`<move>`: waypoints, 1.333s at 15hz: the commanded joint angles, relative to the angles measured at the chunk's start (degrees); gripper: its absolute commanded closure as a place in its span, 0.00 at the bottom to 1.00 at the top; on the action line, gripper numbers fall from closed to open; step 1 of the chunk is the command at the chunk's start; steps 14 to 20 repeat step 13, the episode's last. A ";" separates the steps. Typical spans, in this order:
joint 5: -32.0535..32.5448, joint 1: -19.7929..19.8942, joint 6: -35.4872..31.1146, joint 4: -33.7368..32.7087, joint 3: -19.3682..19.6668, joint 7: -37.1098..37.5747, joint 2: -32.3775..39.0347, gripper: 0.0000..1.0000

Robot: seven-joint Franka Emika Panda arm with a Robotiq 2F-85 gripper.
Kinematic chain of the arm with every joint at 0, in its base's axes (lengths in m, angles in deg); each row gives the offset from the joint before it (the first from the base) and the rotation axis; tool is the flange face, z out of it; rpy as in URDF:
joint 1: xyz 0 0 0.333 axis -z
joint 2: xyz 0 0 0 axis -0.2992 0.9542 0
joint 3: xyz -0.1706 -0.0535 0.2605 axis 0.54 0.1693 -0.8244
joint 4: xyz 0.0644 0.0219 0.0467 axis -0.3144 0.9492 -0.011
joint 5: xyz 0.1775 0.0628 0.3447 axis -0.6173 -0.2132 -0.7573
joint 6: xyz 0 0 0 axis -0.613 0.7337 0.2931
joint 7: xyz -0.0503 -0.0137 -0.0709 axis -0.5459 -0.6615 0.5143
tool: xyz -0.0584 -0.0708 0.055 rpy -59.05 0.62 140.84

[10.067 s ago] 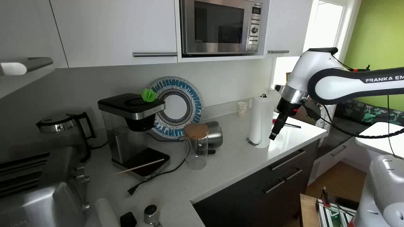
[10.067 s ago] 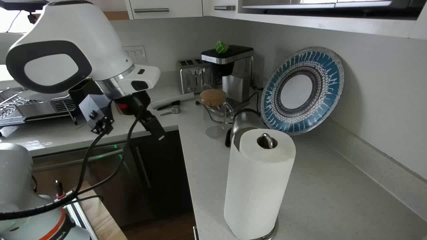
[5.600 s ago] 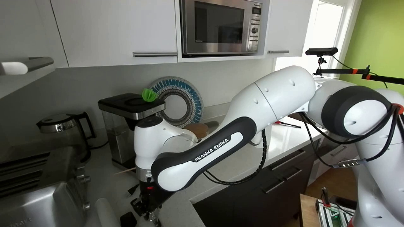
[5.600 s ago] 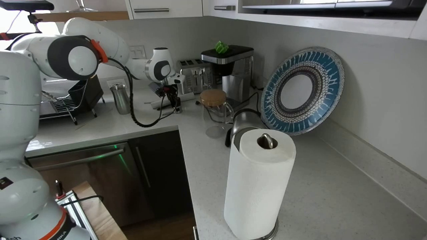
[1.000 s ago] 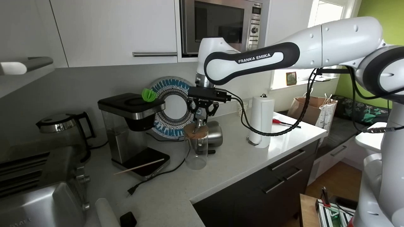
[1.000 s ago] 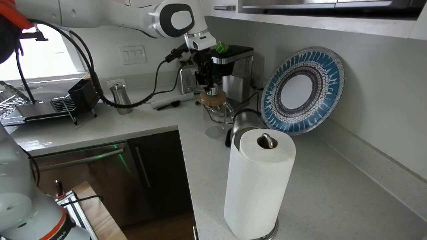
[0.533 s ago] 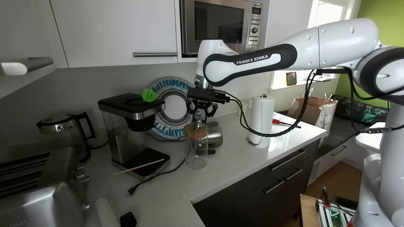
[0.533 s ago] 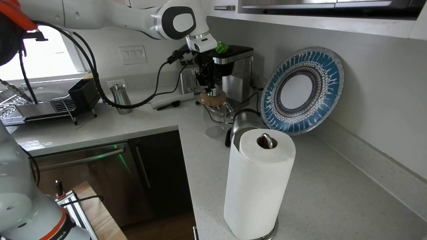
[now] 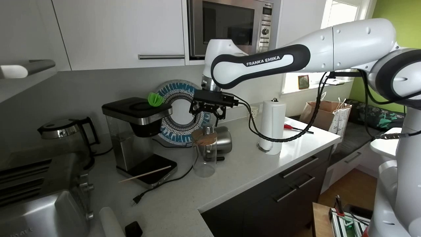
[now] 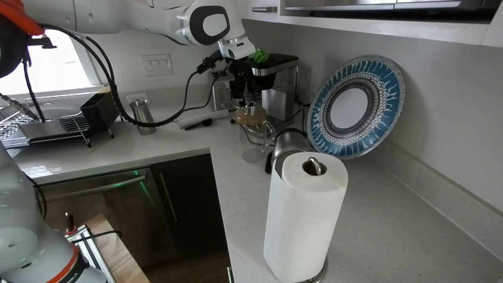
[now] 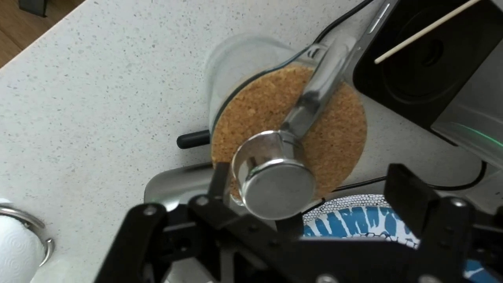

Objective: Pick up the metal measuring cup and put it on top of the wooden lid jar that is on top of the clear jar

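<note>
The metal measuring cup rests upside down on the tan cork-like lid of the clear jar. It also shows on the lid in an exterior view, as a small shiny cup. In the wrist view the cup sits near the lid's edge, its handle lying across the lid. I see one glass jar under the lid; a separate second jar does not show. My gripper is open, just above the cup. In the wrist view its fingers are wide apart, the left one close beside the cup.
A steel pitcher lies behind the jar. A round blue patterned plate leans on the wall. The coffee machine stands beside the jar, with a thin stick on its base. A paper towel roll stands on the counter.
The cup went from the counter by the toaster to the jar lid in my gripper. In the last half second the fingers opened, let go of the cup and rose slightly.
</note>
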 commanded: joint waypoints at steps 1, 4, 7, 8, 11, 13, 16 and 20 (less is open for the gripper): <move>-0.35 -1.93 -0.19 -0.26 -2.00 -3.63 -1.71 0.00; -0.46 -4.75 -0.39 -0.06 -5.18 -8.20 -3.18 0.00; -2.86 -7.36 -1.54 1.93 -8.28 -12.96 -5.58 0.00; -3.63 -8.02 -1.31 2.22 -9.04 -15.14 -6.53 0.00; -6.91 -8.95 -1.14 3.51 -10.10 -23.99 -9.25 0.00; -4.90 -8.98 0.20 0.11 -10.55 -21.44 -6.67 0.00; -4.90 -8.98 0.20 0.11 -10.55 -21.44 -6.67 0.00; -4.90 -8.98 0.20 0.11 -10.55 -21.44 -6.67 0.00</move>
